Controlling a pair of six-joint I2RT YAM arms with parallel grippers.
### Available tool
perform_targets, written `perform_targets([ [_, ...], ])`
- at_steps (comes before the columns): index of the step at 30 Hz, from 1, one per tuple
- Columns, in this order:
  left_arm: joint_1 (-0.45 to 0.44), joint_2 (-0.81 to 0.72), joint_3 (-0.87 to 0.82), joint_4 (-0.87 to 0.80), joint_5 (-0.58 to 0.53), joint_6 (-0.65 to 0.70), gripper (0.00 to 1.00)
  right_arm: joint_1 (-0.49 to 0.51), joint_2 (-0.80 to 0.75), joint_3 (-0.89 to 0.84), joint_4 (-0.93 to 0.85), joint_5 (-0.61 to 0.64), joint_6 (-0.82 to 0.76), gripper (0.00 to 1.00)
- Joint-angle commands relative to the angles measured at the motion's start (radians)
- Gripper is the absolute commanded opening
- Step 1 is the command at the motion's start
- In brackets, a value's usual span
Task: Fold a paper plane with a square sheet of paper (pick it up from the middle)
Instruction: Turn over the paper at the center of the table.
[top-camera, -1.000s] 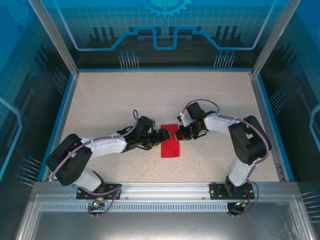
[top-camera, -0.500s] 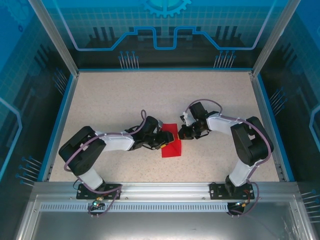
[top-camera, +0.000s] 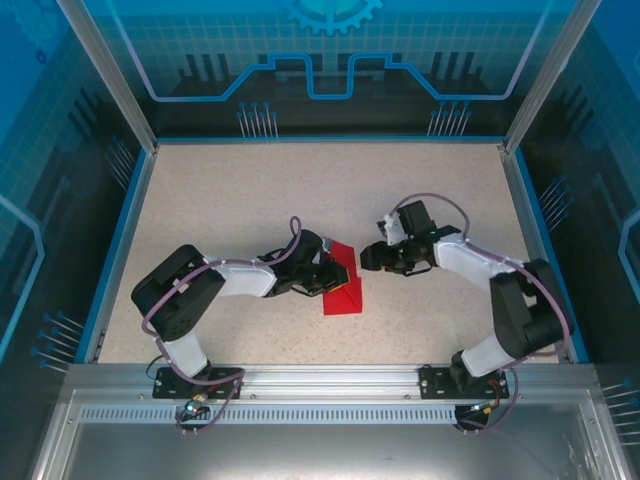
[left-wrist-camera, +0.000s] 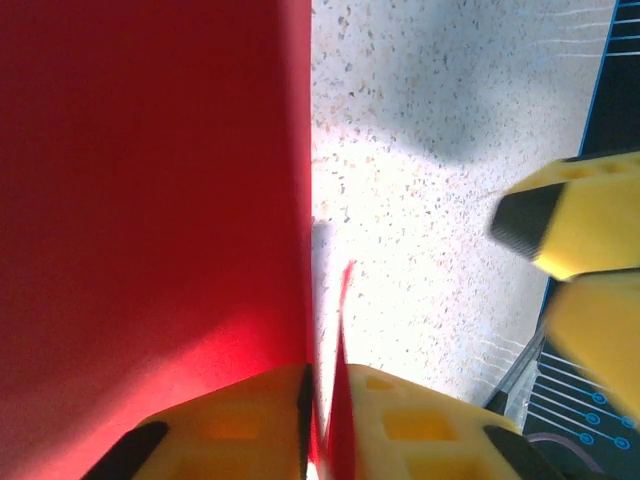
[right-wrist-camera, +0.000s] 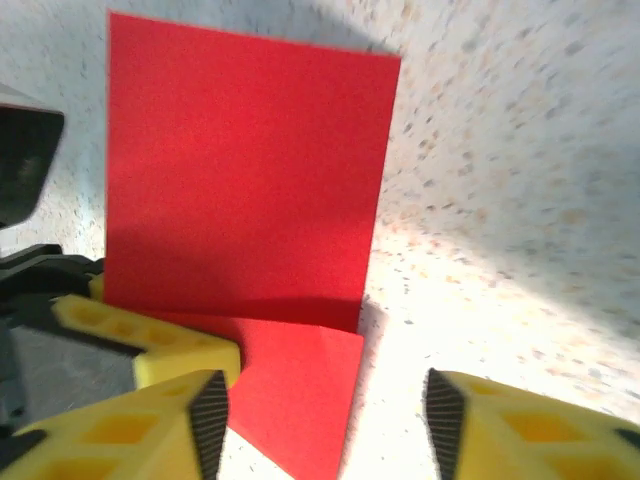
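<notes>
The overhead view takes in the whole speckled desk (top-camera: 250, 200), with both arms reaching inward toward its middle, where the red sheet of paper (top-camera: 345, 292) lies between them. From there the sheet looks like a narrow folded shape, its far part tilted up against the left gripper (top-camera: 328, 276).

The right wrist view adds what the overhead one cannot: the sheet of paper (right-wrist-camera: 240, 170) is in two panels, a large one raised up from the desk and a smaller one lying flat below it, meeting along a crease.

The left wrist view gives the grip itself. The left gripper (left-wrist-camera: 322, 385) has its jaws nearly together, with a thin red edge of the sheet (left-wrist-camera: 150, 200) pinched between them.

The right gripper (top-camera: 366, 258) sits just beside the sheet, apart from it. In its own view the right gripper (right-wrist-camera: 325, 400) has its jaws spread wide, with nothing held between them. Its yellow fingertips (left-wrist-camera: 570, 215) also appear in the left wrist view.
</notes>
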Motion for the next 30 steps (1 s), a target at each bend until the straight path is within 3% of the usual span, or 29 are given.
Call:
perform_targets([
  [1, -0.004, -0.001, 0.023, 0.009, 0.016, 0.061, 0.11, -0.031, -0.103, -0.017, -0.042, 0.092, 0.025, 0.67],
  [5, -0.004, -0.044, 0.058, -0.106, -0.017, 0.128, 0.06, -0.049, -0.218, -0.024, -0.081, 0.142, 0.03, 0.76],
  [8, -0.005, -0.112, 0.116, -0.288, -0.075, 0.199, 0.06, -0.053, -0.276, -0.012, -0.124, 0.176, 0.032, 0.79],
  [12, -0.021, -0.205, 0.281, -0.714, -0.285, 0.328, 0.06, -0.069, -0.343, -0.004, -0.166, 0.222, 0.059, 0.81],
  [17, -0.051, -0.233, 0.48, -1.082, -0.546, 0.428, 0.06, -0.101, -0.412, -0.006, -0.188, 0.228, 0.093, 0.83],
  [20, -0.073, -0.197, 0.573, -1.224, -0.72, 0.458, 0.06, -0.112, -0.435, -0.008, -0.199, 0.227, 0.099, 0.87],
  [23, -0.097, -0.118, 0.652, -1.329, -0.895, 0.461, 0.06, -0.117, -0.452, -0.019, -0.202, 0.248, 0.099, 0.99],
  [27, -0.136, 0.047, 0.746, -1.432, -1.082, 0.449, 0.06, -0.121, -0.489, -0.032, -0.218, 0.305, 0.096, 0.99],
  [30, -0.155, 0.171, 0.795, -1.458, -1.134, 0.449, 0.06, -0.129, -0.5, -0.028, -0.245, 0.331, 0.097, 0.99],
])
